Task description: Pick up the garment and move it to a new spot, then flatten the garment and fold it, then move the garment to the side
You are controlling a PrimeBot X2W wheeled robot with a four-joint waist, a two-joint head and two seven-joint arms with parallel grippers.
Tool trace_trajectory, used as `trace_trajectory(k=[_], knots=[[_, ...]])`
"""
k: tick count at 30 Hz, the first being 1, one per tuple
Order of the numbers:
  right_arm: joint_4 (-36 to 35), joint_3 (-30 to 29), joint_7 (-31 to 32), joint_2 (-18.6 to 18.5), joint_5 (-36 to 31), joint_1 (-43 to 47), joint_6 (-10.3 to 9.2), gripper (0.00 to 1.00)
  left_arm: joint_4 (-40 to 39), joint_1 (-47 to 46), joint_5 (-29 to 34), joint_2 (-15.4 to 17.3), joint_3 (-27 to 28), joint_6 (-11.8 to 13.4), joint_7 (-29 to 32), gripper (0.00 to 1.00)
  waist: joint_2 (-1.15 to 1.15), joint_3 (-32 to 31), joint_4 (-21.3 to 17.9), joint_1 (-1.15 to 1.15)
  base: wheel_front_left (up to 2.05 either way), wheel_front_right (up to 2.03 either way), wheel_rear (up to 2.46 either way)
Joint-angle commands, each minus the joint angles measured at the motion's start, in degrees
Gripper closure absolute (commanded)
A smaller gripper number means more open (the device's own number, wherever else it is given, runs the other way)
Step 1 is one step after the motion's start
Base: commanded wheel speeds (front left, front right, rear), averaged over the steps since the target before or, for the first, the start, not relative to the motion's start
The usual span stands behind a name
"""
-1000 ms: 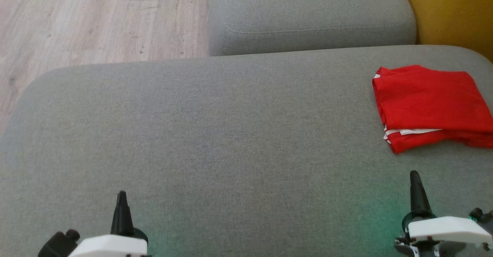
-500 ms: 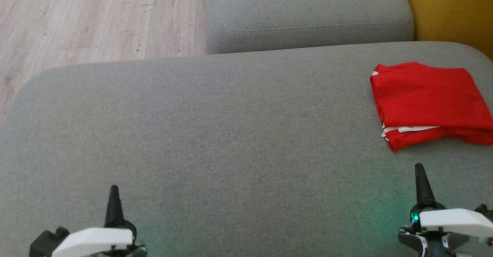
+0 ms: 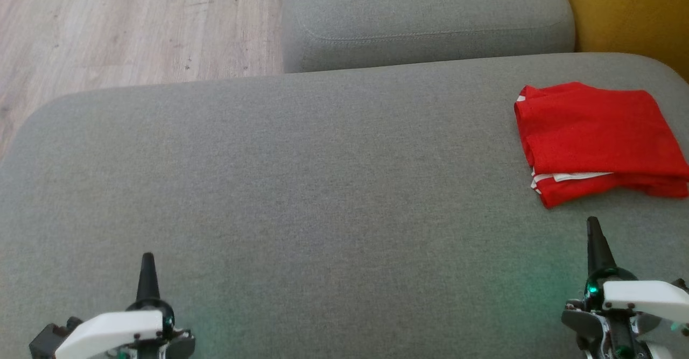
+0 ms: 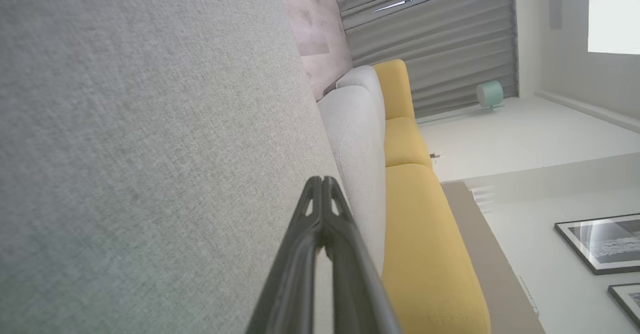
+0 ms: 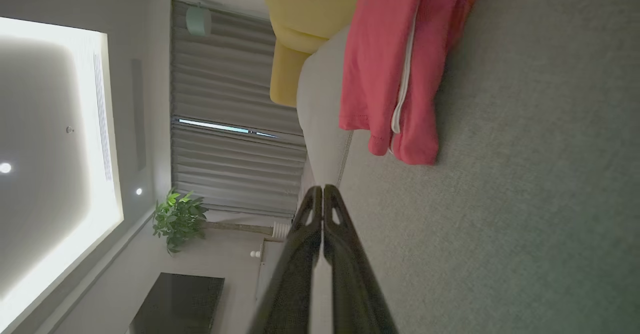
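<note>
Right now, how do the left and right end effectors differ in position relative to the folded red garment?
The right end effector sits just short of the garment's near edge; the left end effector is far off across the grey cushion. The right end effector reaches further forward in the head view than the left end effector. Both are shut and empty.

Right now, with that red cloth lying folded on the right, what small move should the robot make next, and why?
Probably just settle both arms at rest. The red garment lies folded at the right end of the grey cushion, and the left gripper and right gripper are shut, empty and apart from it, so nothing seems left to do.
</note>
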Motion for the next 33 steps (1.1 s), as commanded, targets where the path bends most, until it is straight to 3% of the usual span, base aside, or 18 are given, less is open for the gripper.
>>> trace_trajectory(k=[1, 20, 33], knots=[[-1.8, 0.5, 0.5, -1.2, 2.0, -3.6, -0.04, 1.00, -1.5, -4.0, -1.9, 0.6, 2.2, -0.6, 0.6, 1.00, 0.00, 0.1, -0.1, 0.00, 0.00, 0.00, 0.00], [-1.3, -1.4, 3.8, -1.1, 14.1, -6.4, -0.04, 1.00, -0.3, -6.9, -14.6, 0.5, 5.8, -2.6, 3.9, 1.00, 0.00, 0.8, -0.8, 0.00, 0.00, 0.00, 0.00], [-1.3, -1.7, 4.0, -0.9, 14.0, -6.5, -0.04, 1.00, -0.2, -6.9, -14.5, 0.2, 6.2, -2.6, 4.2, 1.00, 0.00, 0.8, -0.8, 0.00, 0.00, 0.00, 0.00]])
